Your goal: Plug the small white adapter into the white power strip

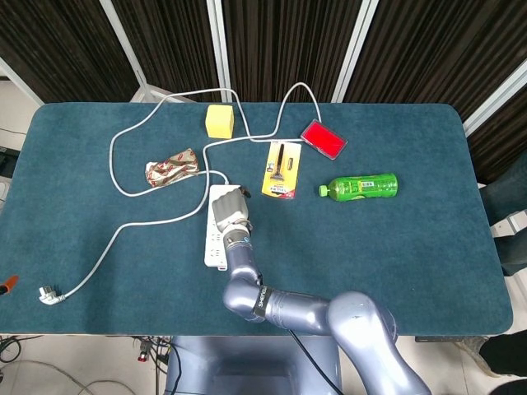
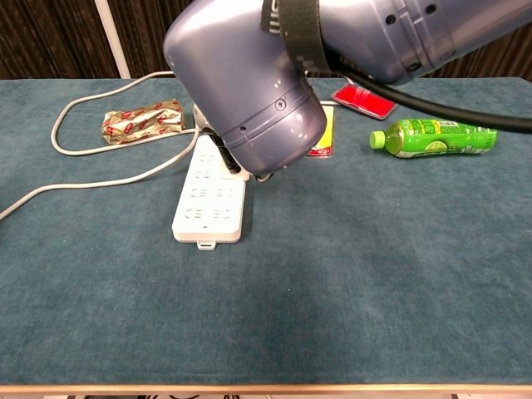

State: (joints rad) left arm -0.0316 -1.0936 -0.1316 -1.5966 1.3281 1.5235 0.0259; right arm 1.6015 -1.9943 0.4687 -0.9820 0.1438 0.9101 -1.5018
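White power strip far end hidden | right robot hand above; grasp unclear

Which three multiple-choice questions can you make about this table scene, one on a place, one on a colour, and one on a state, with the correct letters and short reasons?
1. Where does the green bottle lie?
A. to the right of the yellow blister pack
B. on the white power strip
C. beside the yellow block

2. What colour is the flat case near the far edge?
A. blue
B. red
C. white

3. How is the wall plug at the end of the grey cable?
A. plugged into the power strip
B. held by a hand
C. lying loose on the table

Answers:
1. A, the bottle lies on its side just right of the pack.
2. B, its top is bright red in both views.
3. C, it rests alone near the table's front left corner.
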